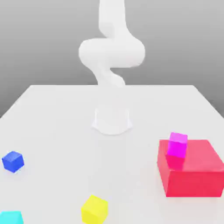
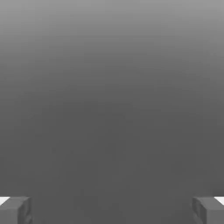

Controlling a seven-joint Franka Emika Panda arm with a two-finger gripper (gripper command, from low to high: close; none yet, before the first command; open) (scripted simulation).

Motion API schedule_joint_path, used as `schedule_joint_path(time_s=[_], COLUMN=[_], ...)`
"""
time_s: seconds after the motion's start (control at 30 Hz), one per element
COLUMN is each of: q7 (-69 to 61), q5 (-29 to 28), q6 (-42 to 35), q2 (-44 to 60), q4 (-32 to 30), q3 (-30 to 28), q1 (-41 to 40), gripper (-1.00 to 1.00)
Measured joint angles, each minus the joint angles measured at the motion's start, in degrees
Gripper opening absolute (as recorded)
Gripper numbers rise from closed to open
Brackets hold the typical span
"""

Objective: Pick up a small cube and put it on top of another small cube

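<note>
The small deep-blue cube (image 1: 12, 161) rests on the white table (image 1: 65, 113) near the exterior view's left edge. A yellow cube (image 1: 94, 209) of the same size sits at the front, and a cyan cube (image 1: 10, 218) lies at the front left corner. The white arm (image 1: 111, 52) rises from its base (image 1: 112, 120) at the table's back and bends upward, far from all cubes. In the hand view my gripper (image 2: 112, 211) is open, its grey fingertips (image 2: 15, 211) far apart with nothing between them, facing a plain grey backdrop.
A large red block (image 1: 192, 170) stands at the exterior view's right, with a magenta cube (image 1: 177, 145) on the left part of its top. The table's edges run along both sides.
</note>
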Motion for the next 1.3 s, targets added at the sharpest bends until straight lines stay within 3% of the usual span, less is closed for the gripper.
schedule_joint_path(time_s=[0.33, 0.63, 0.8, 1.0, 1.03, 1.23, 1.3], q7=[-11.2, -25.2, -33.3, -43.6, -44.4, -44.8, -42.9], q5=[2.5, 10.4, 15.3, 27.8, 28.9, 29.4, 26.9], q6=[10.2, 18.8, 23.5, 31.5, 32.3, 32.6, 31.2], q2=[20.6, 39.8, 50.7, 62.9, 63.9, 64.5, 62.4], q4=[-6.4, -12.1, -15.0, -12.6, -12.3, -12.2, -12.8], q3=[-14.5, -24.9, -25.5, -14.6, -13.2, -12.5, -14.7], q1=[-4.0, -11.0, -18.0, -27.9, -29.0, -29.6, -28.0], gripper=[0.0, 0.0, 0.0, 0.0, -1.0, -1.0, -1.0])
